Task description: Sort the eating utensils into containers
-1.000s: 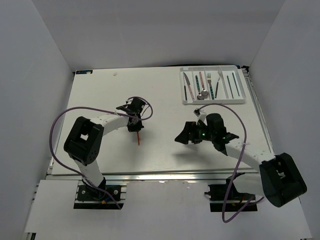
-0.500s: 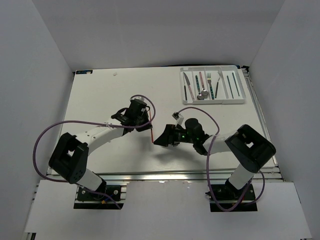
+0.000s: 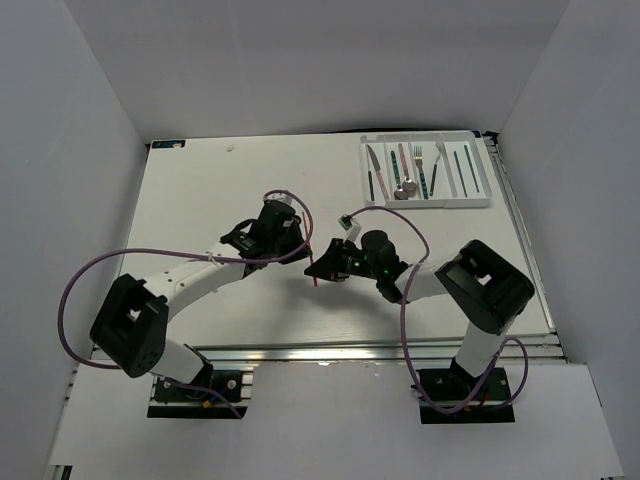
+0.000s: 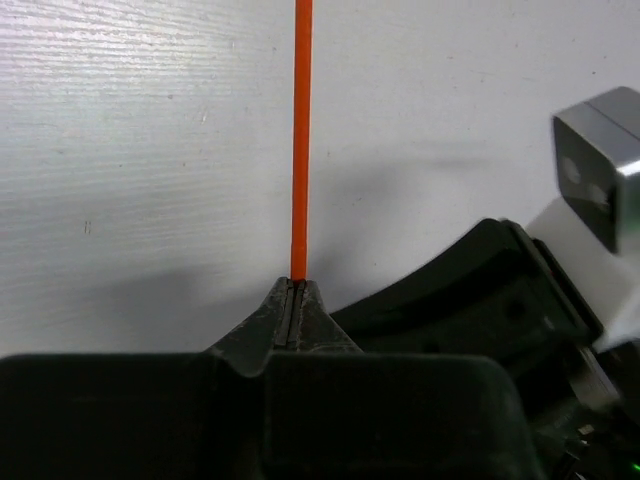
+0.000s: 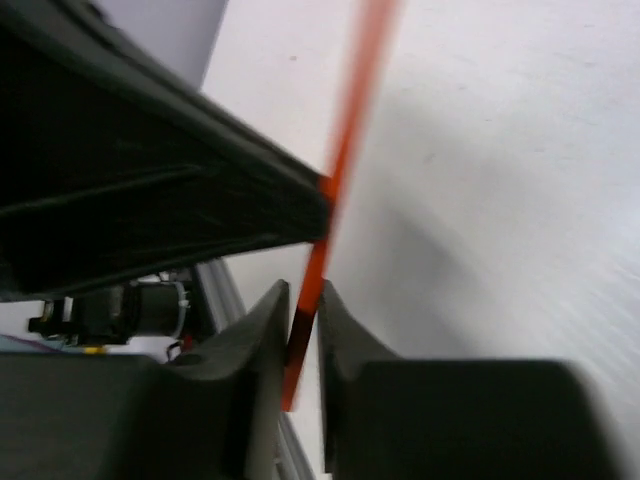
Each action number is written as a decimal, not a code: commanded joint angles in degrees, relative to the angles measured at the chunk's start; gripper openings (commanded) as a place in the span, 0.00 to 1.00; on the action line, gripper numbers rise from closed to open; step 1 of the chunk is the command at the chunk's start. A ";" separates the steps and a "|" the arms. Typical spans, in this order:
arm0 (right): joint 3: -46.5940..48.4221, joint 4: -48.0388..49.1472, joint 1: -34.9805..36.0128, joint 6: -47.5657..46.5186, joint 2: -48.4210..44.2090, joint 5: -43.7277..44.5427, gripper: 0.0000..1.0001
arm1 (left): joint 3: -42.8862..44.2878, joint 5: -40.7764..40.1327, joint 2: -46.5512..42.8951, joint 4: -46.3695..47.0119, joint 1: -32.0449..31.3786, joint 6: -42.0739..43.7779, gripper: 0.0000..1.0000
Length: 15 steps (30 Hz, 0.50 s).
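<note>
Bright, even light from above; soft shadows on the white counter (image 3: 200,190). Right wrist view blurs the chopstick (image 5: 352,130); close foreground dark.

Pretty bare setup: a white surface (image 3: 200,200) with a faint wood-grain texture, boxed in by plain pale grey walls at the back (image 3: 320,60), left (image 3: 60,200) and right (image 3: 590,180). There's an aluminium rail (image 3: 320,352) along the near edge, and the lighting is soft and even, only throwing mild shadows.
</note>
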 commanded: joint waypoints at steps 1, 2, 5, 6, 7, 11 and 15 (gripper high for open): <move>1.21 2.70 0.24 -1.03 -0.58 0.98 0.10 | 0.88 -0.17 -3.48 0.26 -0.30 0.07 0.00; 1.56 0.94 0.24 -1.81 -1.19 1.42 0.00 | 1.41 -0.78 -3.57 -0.36 -0.30 1.03 0.12; 3.41 -10.27 -0.46 -5.85 -3.64 4.83 0.00 | 7.81 -7.26 -3.65 -8.77 -0.30 4.88 0.98; 3.76 -13.46 -1.50 -7.08 -4.53 5.98 0.00 | 10.18 -14.43 -3.74 -15.15 -0.30 5.95 0.98; 4.20 -17.14 -2.30 -10.49 -5.75 7.30 0.00 | 14.03 -18.15 -4.35 -18.09 -0.30 7.44 0.98; 12.42 -38.93 -8.09 -23.15 -10.24 18.00 0.00 | 18.81 -33.81 -11.27 -27.33 -0.21 11.75 0.98; 25.80 -63.52 -20.80 -36.08 -5.25 23.57 0.00 | 14.18 -40.42 -18.92 -29.19 -0.21 17.64 0.98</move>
